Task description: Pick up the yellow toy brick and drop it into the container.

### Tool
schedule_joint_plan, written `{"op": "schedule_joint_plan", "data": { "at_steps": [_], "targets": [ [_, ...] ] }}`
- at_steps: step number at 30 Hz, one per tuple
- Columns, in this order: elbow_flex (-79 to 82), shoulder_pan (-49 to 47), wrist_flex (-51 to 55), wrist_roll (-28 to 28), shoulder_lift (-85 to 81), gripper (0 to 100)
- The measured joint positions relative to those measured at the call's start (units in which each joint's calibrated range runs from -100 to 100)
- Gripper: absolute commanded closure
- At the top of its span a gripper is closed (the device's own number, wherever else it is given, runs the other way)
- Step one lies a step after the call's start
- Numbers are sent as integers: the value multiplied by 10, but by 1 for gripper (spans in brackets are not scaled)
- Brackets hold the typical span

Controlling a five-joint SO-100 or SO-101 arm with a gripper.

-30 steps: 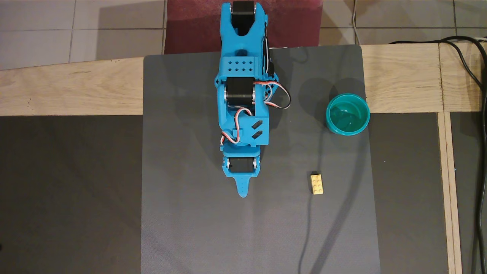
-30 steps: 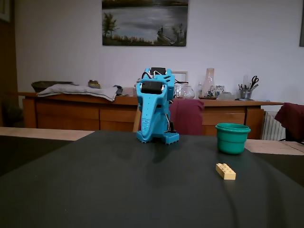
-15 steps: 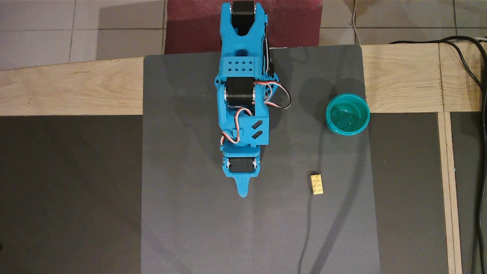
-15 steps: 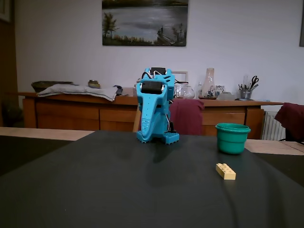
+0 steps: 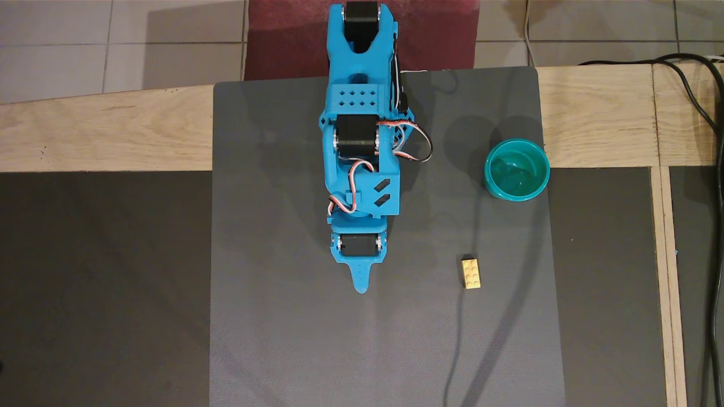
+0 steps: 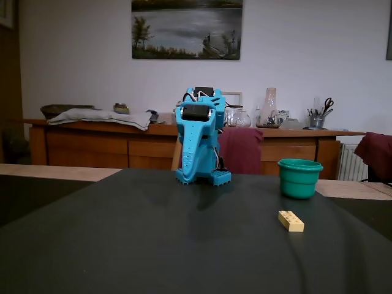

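The yellow toy brick [image 5: 470,273] lies flat, studs up, on the dark grey mat [image 5: 283,339]; it also shows in the fixed view [image 6: 291,220]. The teal-green container [image 5: 517,172] stands upright and empty at the mat's right edge, beyond the brick from the fixed camera [image 6: 300,179]. My blue arm is folded up over its base. My gripper [image 5: 361,285] points down toward the mat with its jaws together and nothing in it. In the overhead view it is well left of the brick. It also shows in the fixed view [image 6: 187,171].
The mat lies on a wooden-framed table [image 5: 102,130] with dark panels. Black cables [image 5: 707,113] run down the right edge in the overhead view. A sideboard with clutter [image 6: 288,119] and chairs stand behind the table.
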Motion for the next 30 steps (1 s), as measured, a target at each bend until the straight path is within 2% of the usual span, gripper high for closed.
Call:
{"op": "schedule_joint_plan", "data": {
  "at_steps": [7,12,15,25,27,30],
  "targets": [
    [-67,-7,46,52,3,100],
    [-182,-117,140,82,5,100],
    [-218,-156,151,92,52,100],
    [-391,-229,120,125,424,100],
    [-433,-231,120,147,496,100],
    [-491,-229,119,208,603,100]
  ]
}}
